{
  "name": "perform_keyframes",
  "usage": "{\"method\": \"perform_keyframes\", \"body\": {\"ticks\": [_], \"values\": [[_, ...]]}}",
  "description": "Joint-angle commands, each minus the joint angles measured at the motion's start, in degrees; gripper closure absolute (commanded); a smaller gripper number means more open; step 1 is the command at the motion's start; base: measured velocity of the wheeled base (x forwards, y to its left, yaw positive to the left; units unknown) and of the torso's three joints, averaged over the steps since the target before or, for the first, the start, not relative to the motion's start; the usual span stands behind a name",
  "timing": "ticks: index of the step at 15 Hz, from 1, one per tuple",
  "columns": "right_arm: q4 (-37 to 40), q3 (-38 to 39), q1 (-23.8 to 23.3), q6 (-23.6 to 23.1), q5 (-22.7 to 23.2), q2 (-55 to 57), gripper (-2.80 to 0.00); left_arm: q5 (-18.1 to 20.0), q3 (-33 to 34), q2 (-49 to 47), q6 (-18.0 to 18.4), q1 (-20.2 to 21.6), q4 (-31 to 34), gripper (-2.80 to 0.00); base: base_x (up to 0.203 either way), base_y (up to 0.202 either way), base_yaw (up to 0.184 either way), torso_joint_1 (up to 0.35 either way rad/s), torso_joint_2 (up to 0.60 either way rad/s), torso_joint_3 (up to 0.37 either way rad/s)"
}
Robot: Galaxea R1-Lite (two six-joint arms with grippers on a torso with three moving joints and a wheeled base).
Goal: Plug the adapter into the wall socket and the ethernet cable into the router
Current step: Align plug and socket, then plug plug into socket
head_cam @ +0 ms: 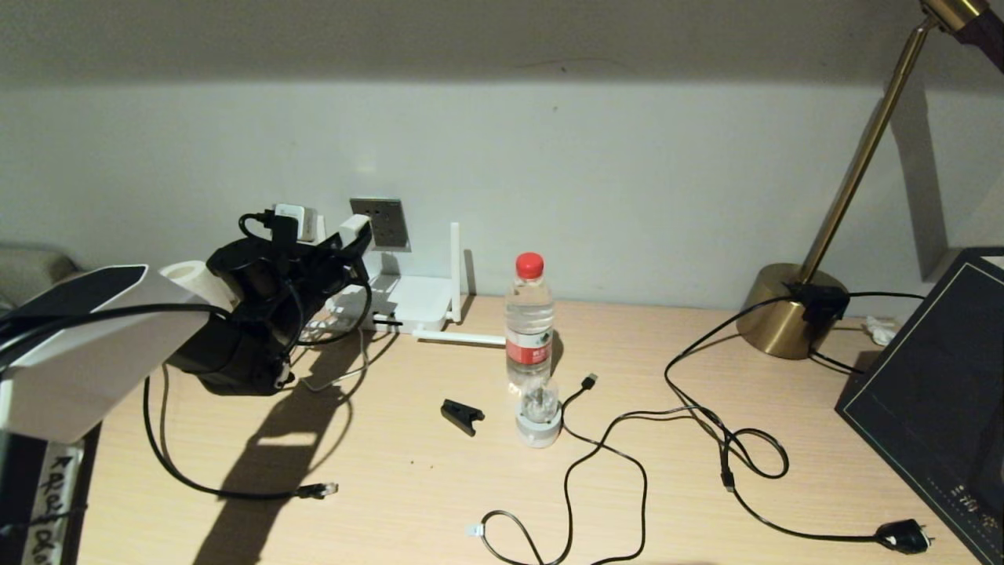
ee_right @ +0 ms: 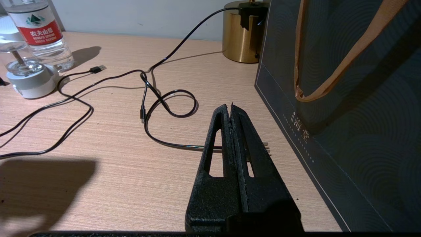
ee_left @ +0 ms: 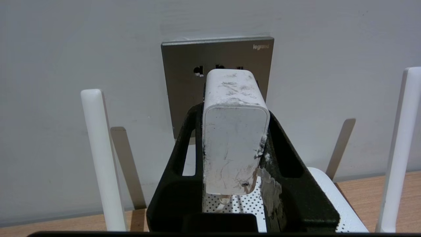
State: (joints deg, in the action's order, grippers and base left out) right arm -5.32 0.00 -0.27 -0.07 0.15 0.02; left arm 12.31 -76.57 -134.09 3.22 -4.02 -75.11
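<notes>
My left gripper (head_cam: 349, 243) is shut on the adapter (head_cam: 354, 228), a scuffed white block pinched between the black fingers (ee_left: 184, 141). The adapter (ee_left: 234, 131) points at the dark grey wall socket (ee_left: 184, 65) and covers its lower holes. Whether the prongs touch the plate is hidden. Below lies the white router (head_cam: 416, 310) with its upright antennas (ee_left: 98, 158). The ethernet cable (head_cam: 235, 494) lies loose on the desk at the front left, its clear connector (head_cam: 318, 490) free. My right gripper (ee_right: 230, 107) hovers shut and empty over the desk at the right, out of the head view.
A water bottle (head_cam: 529, 322), a small white base with a glass dome (head_cam: 539, 424) and a black clip (head_cam: 461, 416) stand mid-desk. A USB cable (head_cam: 620, 439) and the lamp cord with its black plug (head_cam: 902, 536) loop to the right. A brass lamp (head_cam: 792, 310) and a dark bag (head_cam: 933, 392) stand far right.
</notes>
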Motion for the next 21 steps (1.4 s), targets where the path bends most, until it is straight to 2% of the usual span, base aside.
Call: {"method": "perform_keyframes", "body": {"ticks": [1, 6, 16, 21], "values": [[-0.05, 2.02, 0.0, -0.02, 0.02, 0.06, 0.0, 0.08, -0.51, -0.55, 0.03, -0.02, -0.43, 0.0, 0.0, 0.0, 0.0, 0.0, 0.0, 0.0], [-0.05, 2.02, 0.0, -0.02, 0.02, 0.06, 0.0, -0.97, -3.5, -2.41, -0.76, -0.02, -0.47, 0.0, 0.0, 0.0, 0.0, 0.0, 0.0, 0.0], [-0.05, 2.02, 0.0, -0.02, 0.02, 0.06, 0.0, -1.06, -4.91, -3.38, -0.85, -0.02, -0.39, 0.0, 0.0, 0.0, 0.0, 0.0, 0.0, 0.0], [-0.05, 2.02, 0.0, -0.02, 0.02, 0.06, 0.0, -1.06, -7.03, -3.46, -0.85, -0.11, 1.83, 0.0, 0.0, 0.0, 0.0, 0.0, 0.0, 0.0]]}}
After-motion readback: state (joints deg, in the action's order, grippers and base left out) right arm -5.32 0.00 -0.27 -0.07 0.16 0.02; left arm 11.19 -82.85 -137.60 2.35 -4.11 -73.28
